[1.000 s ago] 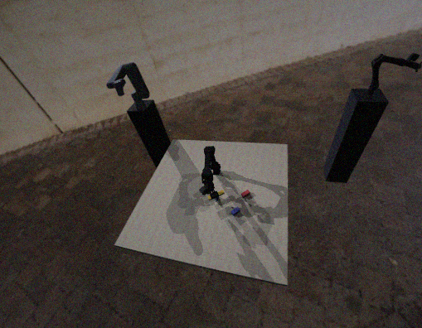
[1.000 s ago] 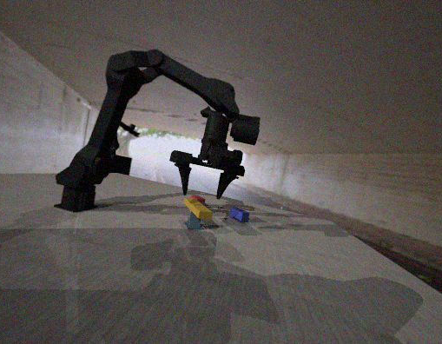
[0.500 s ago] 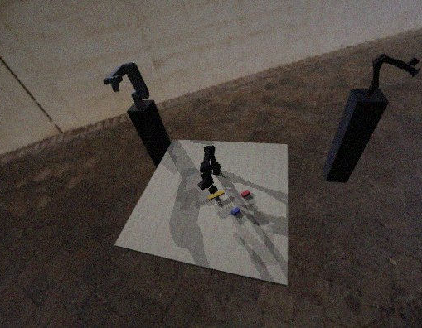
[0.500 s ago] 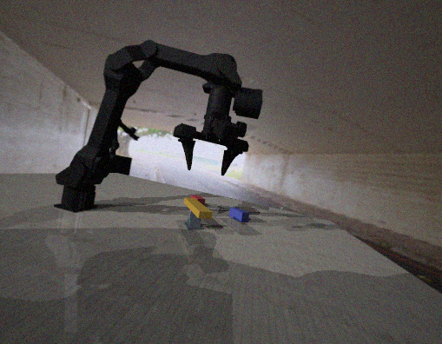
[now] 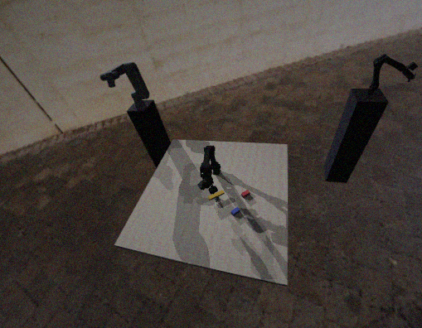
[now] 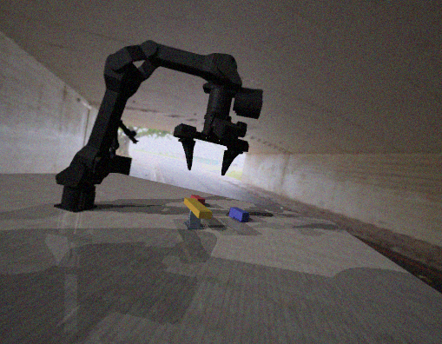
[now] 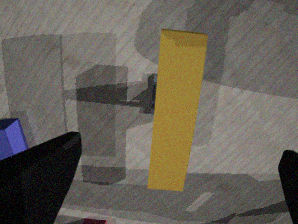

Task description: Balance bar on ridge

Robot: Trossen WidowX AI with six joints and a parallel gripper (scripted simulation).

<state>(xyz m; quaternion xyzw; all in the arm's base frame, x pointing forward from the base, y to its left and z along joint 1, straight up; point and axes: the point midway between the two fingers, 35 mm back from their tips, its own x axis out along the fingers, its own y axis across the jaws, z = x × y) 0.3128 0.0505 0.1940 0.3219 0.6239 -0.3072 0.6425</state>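
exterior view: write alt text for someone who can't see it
A yellow bar rests across a small grey-blue ridge, off the table, while a black robot arm holds its open, empty tool above. A blue block and a partly hidden red block are nearby.

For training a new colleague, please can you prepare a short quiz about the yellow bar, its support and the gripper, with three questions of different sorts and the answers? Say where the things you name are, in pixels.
1. True or false: the yellow bar [image 5: 215, 195] [image 6: 197, 208] [image 7: 177, 110] is held between the fingers of the gripper [image 6: 207, 172].
2. Multiple choice: what carries the bar?
A) the red block
B) the grey-blue ridge [image 6: 194, 221]
C) the blue block
3. Fill in the blank: in the exterior view, the gripper is ______ the bar, not touching it.

Key:
1. False
2. B
3. above
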